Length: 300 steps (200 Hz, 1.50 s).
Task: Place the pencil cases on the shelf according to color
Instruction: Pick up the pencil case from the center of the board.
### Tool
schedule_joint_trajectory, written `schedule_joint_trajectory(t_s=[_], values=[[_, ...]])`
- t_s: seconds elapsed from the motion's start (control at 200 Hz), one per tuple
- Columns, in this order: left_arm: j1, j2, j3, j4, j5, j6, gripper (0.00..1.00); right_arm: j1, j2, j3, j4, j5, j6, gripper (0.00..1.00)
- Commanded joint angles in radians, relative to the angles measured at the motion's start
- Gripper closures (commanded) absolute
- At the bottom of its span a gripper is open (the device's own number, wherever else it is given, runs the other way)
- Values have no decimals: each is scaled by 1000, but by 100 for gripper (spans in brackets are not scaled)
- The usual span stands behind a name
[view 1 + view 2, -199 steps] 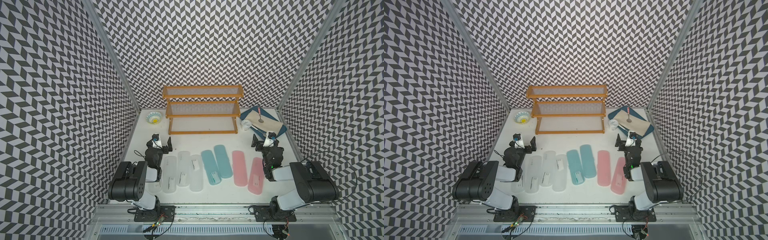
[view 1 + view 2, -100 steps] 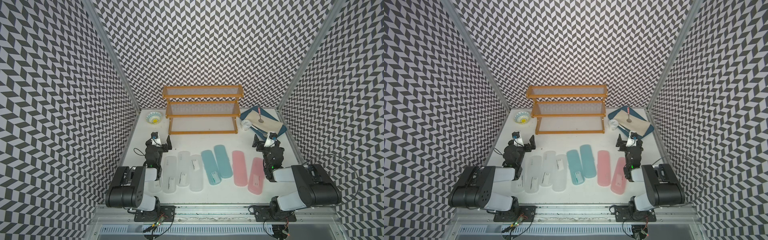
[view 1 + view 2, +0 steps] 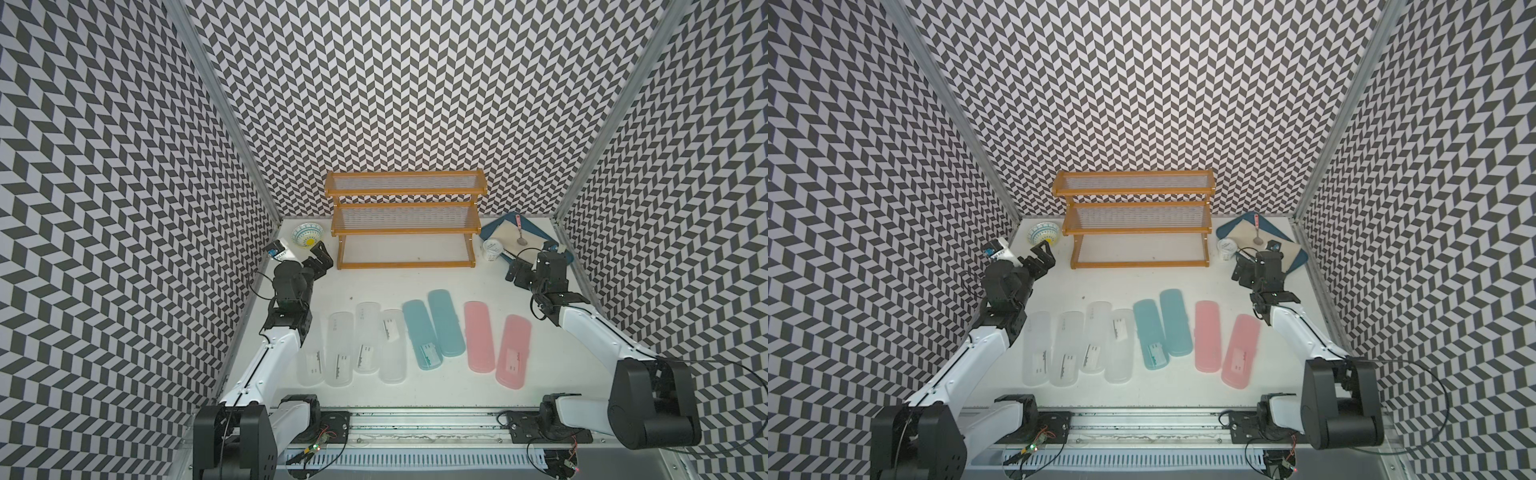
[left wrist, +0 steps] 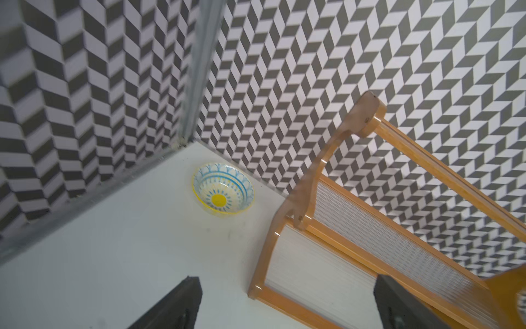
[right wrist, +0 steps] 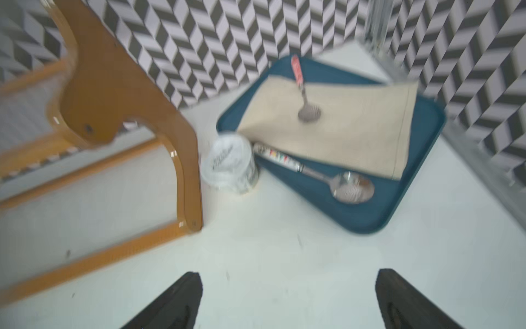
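Left jaws wide apart, nothing between them, hovering over the counter (image 3: 374,286) just off the left front corner of the shelf (image 3: 405,264). Right jaws likewise spread to full width and gripping nothing, out beyond the shelf's right front corner, near the white cup (image 5: 227,165).

Past the left jaws, left of the shelf: a patterned bowl (image 4: 223,189), blue rings and yellow centre showing. Right of the shelf: a dark blue tray (image 5: 370,216) carrying a beige cloth (image 5: 341,128), with a red-handled spoon (image 5: 308,111) on the cloth and a second spoon (image 5: 353,188) on the tray's bare floor beside it. White cup against the tray's edge, between tray and shelf.

In front of the shelf, all eight pencil cases flat on the counter in a row, none yet on a tier. Four clear cases (image 3: 368,337) before the left half, two light blue cases (image 3: 445,323) before the middle, two pink cases (image 3: 480,336) before the right end. White labels on several.

Against a second ago: left jaws higher, right jaws turned but still in about the same place. Spread of both unchanged. Cases, bowl, tray and cup where they were.
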Motion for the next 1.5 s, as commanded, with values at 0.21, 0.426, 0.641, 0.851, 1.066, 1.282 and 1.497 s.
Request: schedule_joint_trajectory(t_s=[0.21, 0.426, 0.641, 0.851, 1.066, 1.282, 1.497], values=[[-14, 18, 173, -372, 361, 63, 2, 59, -99, -126, -243, -79, 183, 1], [-18, -13, 137, -374, 417, 126, 2, 61, -104, -138, -320, -60, 212, 0], [-40, -19, 115, -367, 455, 115, 2, 61, -95, -140, -352, -43, 234, 1], [-75, -19, 110, -372, 444, 114, 2, 62, -67, -129, -385, -18, 255, 0], [-79, 3, 115, -357, 487, 100, 2, 66, -36, -121, -400, 18, 275, 0], [-80, 24, 118, -339, 533, 82, 2, 99, 51, -116, -382, 24, 278, 0], [-77, 24, 116, -336, 546, 77, 2, 103, 87, -81, -383, 55, 260, 13]])
